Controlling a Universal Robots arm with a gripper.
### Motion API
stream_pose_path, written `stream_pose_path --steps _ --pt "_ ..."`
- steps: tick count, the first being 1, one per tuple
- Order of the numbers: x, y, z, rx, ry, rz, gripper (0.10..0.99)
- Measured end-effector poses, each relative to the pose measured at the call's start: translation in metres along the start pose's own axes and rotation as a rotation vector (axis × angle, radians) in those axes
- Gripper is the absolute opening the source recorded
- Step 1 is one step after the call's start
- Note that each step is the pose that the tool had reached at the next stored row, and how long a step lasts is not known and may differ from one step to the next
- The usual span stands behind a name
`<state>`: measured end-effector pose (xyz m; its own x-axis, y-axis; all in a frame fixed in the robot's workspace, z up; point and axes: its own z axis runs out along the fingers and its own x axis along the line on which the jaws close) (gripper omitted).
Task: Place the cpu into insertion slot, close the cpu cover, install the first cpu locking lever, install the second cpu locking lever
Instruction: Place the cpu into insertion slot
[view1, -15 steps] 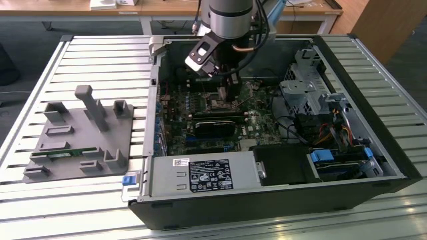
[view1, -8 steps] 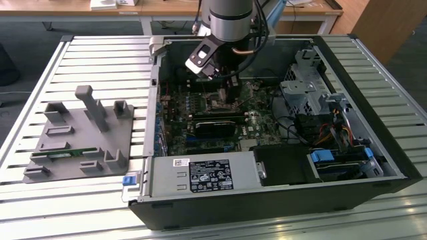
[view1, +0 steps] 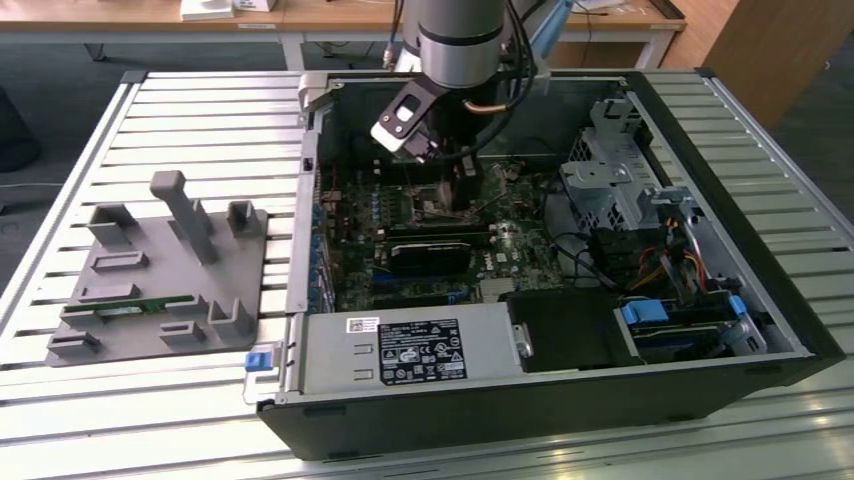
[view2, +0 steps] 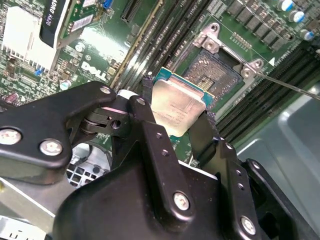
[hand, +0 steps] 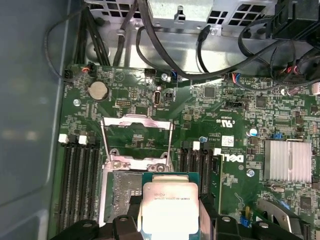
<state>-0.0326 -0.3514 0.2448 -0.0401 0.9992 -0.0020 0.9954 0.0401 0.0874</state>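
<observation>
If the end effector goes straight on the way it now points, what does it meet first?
Most likely the black-framed square insertion slot in the green board: the end effector holds the silver-grey square cpu above it, seemingly offset toward one edge. Depth is unclear.
</observation>
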Motion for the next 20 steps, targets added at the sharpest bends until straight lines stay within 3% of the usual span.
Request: stream_pose_path --steps 4,13,20 --pt "0.0014 -0.0002 0.0033 -0.001 -0.0202 -0.002 0.537" --pt "0.0148 -0.0011 0.0092 -0.002 -0.0225 0.019 0.537" --pt "0.0195 -0.0076 0.0162 -0.003 -0.0224 0.020 0.537"
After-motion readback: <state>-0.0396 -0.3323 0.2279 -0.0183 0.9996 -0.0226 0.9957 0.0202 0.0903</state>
